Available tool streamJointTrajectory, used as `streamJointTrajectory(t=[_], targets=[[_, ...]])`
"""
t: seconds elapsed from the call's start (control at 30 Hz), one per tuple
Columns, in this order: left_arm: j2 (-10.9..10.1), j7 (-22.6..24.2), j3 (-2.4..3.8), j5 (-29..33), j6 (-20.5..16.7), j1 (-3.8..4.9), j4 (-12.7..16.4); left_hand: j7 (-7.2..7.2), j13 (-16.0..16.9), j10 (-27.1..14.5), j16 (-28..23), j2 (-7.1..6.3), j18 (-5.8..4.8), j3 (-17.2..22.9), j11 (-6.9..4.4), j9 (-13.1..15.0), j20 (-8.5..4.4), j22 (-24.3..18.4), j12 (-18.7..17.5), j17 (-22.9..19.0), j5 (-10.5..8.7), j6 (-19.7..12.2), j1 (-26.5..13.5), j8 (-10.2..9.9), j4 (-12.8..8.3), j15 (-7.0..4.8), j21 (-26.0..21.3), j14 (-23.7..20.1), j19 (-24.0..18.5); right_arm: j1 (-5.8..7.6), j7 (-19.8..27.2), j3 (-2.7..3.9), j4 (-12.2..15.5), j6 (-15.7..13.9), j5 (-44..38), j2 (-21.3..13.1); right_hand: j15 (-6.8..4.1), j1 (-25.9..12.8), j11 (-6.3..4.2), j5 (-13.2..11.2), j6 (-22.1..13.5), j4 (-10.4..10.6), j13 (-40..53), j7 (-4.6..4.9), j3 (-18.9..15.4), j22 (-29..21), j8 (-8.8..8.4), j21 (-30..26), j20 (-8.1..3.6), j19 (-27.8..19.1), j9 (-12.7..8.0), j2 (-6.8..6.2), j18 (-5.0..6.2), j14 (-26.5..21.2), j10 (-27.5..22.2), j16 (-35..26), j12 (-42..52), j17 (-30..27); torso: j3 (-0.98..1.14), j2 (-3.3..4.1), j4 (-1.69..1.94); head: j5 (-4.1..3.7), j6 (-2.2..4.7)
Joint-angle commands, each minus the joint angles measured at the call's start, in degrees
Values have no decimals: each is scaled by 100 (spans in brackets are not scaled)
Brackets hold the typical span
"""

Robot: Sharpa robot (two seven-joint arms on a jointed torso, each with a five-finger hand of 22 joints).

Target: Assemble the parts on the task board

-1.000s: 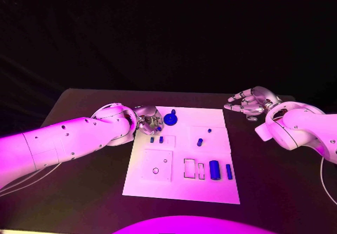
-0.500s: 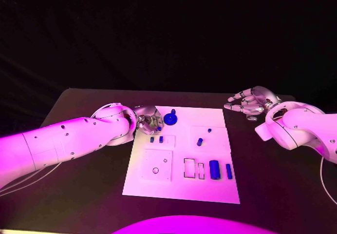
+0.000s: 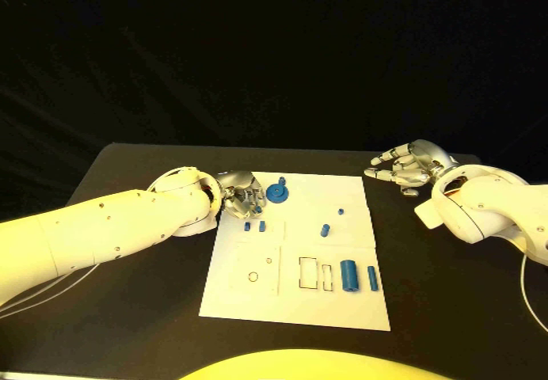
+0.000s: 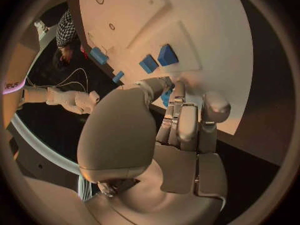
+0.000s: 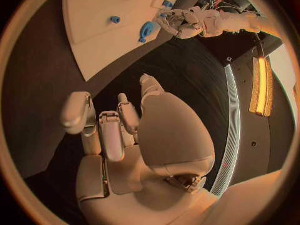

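Note:
The white task board (image 3: 343,190) lies in the middle of the black table. My left hand (image 3: 242,195) is at its far left corner and pinches a blue round part (image 3: 278,192) between thumb and fingers; the part peeks out between those fingers (image 4: 165,97), and in the right wrist view a different part (image 5: 147,31), a blue disc, lies right by that hand (image 5: 181,22). My right hand (image 3: 405,168) hovers off the board's far right corner, fingers apart, holding nothing. Two small blue pegs (image 3: 253,226), a blue piece (image 3: 325,230) and a thick blue cylinder (image 3: 348,276) are on the board.
A slim blue bar (image 3: 372,277) lies beside the cylinder, and a tiny blue piece (image 3: 340,211) sits further back. Rectangular slots (image 3: 308,271) and a ring outline (image 3: 253,276) mark the board's near half. Bare black table (image 3: 137,301) surrounds the board.

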Motion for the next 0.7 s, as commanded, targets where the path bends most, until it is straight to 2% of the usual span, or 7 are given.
streamJointTrajectory(t=[0.03, 0.5, 0.7], targets=[[-1, 14, 3, 59, 47, 1, 12, -28, 22, 0, 39, -7, -62, -71, -26, -47, -25, -12, -46, 14, -23, -137, -59, -103, 3, -52, -35, -11, -15, -5, 65, 0, 1, 27, -30, -3, -33, -27, -25, 16, 23, -1, -5, -6, 45, -9, 35, -28, -17, -34, -5, 44, 70, 358, -6, -18, -30, 465, -1, 1, -2, 1, 3], [-40, 80, 4, 104, 27, -1, 34, -105, 66, -11, 46, -6, -63, -274, -36, -135, -40, -16, -88, 15, -15, -329, -114, -264, 64, -61, -50, -23, -22, -6, 67, 0, -6, 22, -30, -7, -33, -27, -25, 16, 23, -1, -5, -6, 45, -9, 35, -28, -17, -34, -5, 44, 70, 358, -6, -18, -30, 465, -1, 1, -6, -1, -2], [-128, 106, 6, 125, 93, -1, 87, -159, 90, -39, 39, -9, -57, -537, -24, -165, -36, -45, -131, -11, -1, -345, -152, -307, 138, -50, -79, -48, -42, -6, 73, 0, -43, 18, -31, -9, -34, -25, -26, 15, 22, -3, -34, -7, 47, -33, 35, -62, -18, -48, -7, 38, 77, 354, -25, -27, -50, 446, -3, -1, -5, -12, -3]])
